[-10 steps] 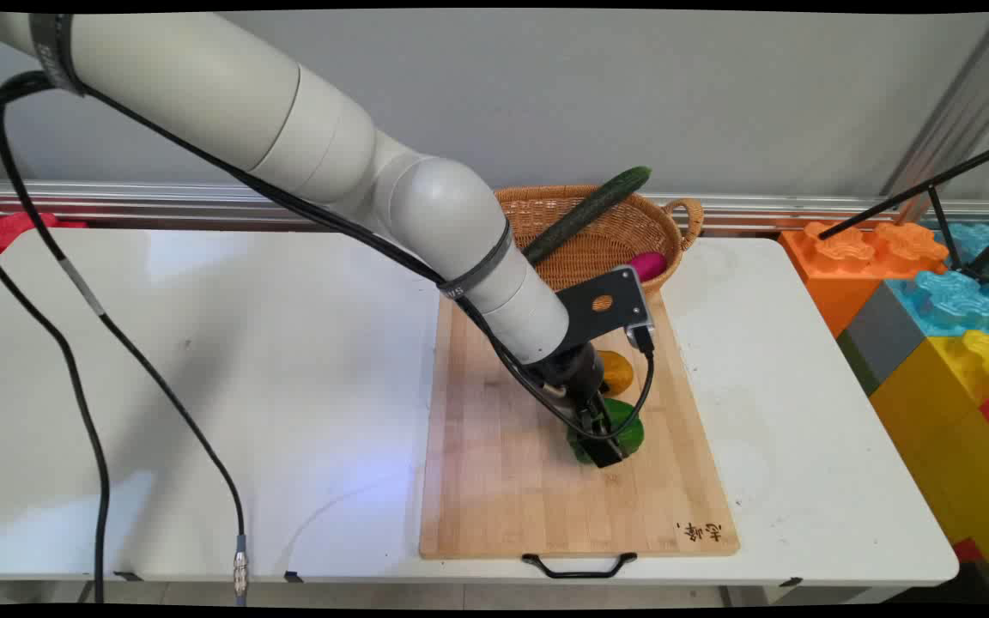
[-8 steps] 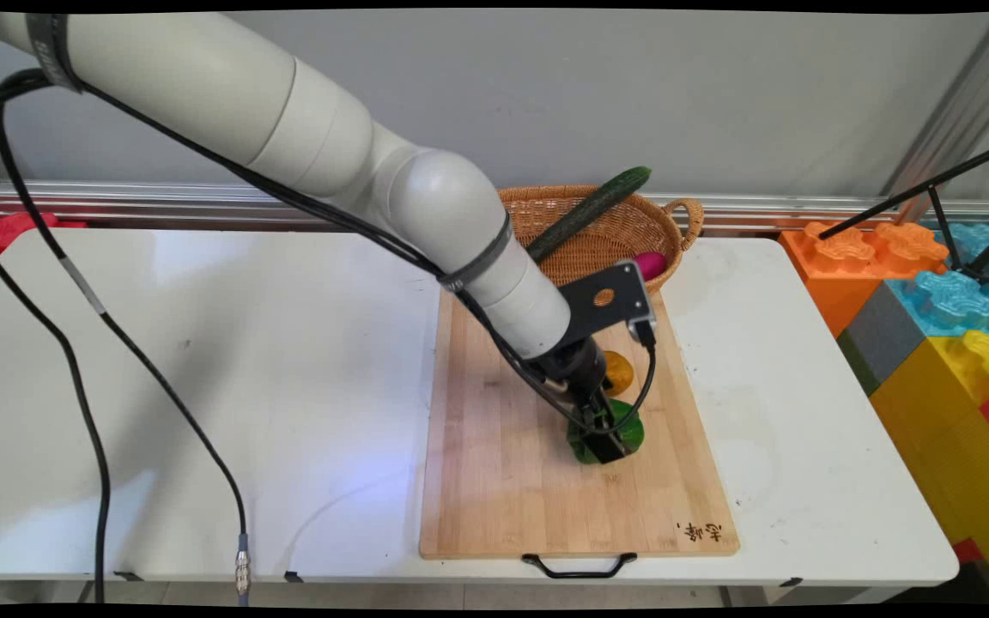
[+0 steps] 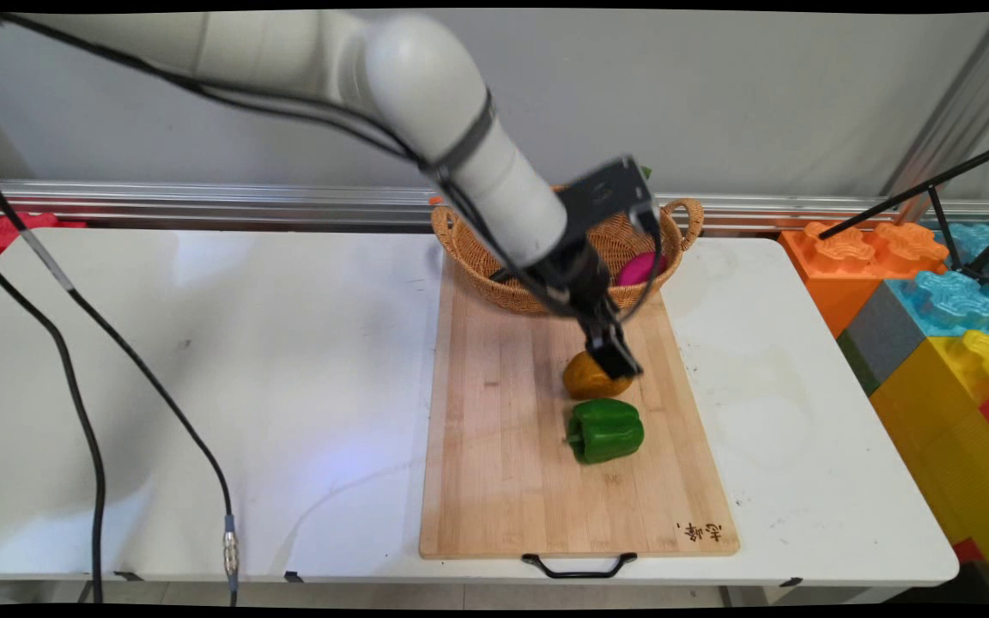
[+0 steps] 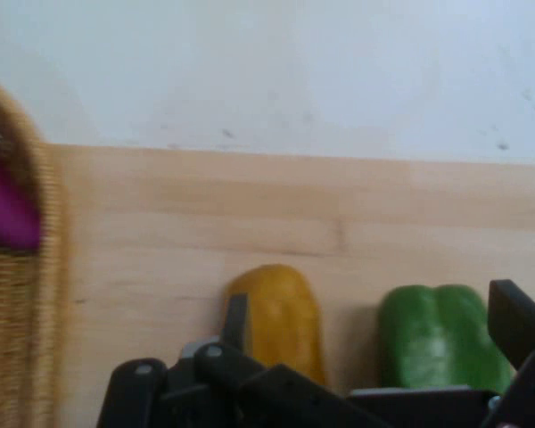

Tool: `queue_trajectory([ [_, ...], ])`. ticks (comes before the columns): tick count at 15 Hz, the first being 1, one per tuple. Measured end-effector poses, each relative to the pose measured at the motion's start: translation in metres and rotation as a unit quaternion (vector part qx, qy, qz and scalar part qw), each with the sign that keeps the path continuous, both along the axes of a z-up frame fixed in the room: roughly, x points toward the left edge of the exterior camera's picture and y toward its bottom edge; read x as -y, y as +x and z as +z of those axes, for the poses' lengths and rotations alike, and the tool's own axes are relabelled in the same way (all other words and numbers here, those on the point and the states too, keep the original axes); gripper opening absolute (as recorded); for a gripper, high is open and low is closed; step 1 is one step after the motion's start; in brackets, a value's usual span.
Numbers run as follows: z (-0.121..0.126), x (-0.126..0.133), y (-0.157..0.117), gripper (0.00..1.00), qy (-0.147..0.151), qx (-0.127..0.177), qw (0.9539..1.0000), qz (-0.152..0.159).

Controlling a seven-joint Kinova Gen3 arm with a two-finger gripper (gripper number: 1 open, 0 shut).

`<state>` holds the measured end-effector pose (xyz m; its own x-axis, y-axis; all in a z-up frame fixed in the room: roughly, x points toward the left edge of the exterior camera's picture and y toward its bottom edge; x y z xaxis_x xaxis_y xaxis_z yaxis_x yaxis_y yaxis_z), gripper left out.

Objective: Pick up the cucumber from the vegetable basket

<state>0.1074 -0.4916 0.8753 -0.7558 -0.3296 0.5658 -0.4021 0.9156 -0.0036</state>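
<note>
My gripper (image 3: 615, 359) hangs open above the wooden cutting board (image 3: 503, 481), with nothing held. It hovers over the right side of a yellow-orange pepper (image 3: 589, 378) lying on the board. A green bell pepper (image 3: 604, 431) lies on its side just nearer the front, apart from the gripper. In the hand view the yellow pepper (image 4: 281, 321) and green pepper (image 4: 437, 343) lie side by side below the gripper (image 4: 374, 308), whose fingers (image 4: 514, 316) stand wide apart.
A wicker basket (image 3: 679, 225) stands at the board's far end, with a magenta object (image 3: 639, 268) inside; the arm hides much of it. Coloured toy blocks (image 3: 932, 292) and a black tripod leg (image 3: 915, 193) are off the table's right side. Black cables (image 3: 82, 403) hang at left.
The gripper has risen off the green pepper and moved back toward the basket, now over the yellow pepper. The green pepper stays on the board, uncovered.
</note>
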Motion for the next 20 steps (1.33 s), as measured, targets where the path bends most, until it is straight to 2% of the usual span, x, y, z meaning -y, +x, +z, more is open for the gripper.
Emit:
queue_trajectory([
  [2,0.019,0.016,0.014,1.00,-0.010,0.002,0.9997,0.023],
  [5,0.033,0.040,0.032,1.00,-0.017,-0.003,0.9972,0.073],
  [9,0.036,0.080,0.048,1.00,-0.026,-0.020,0.9888,0.146],
  [12,0.025,0.107,0.053,1.00,-0.028,-0.029,0.9817,0.186],
  [20,-0.025,0.161,0.057,1.00,-0.041,-0.017,0.9687,0.244],
])
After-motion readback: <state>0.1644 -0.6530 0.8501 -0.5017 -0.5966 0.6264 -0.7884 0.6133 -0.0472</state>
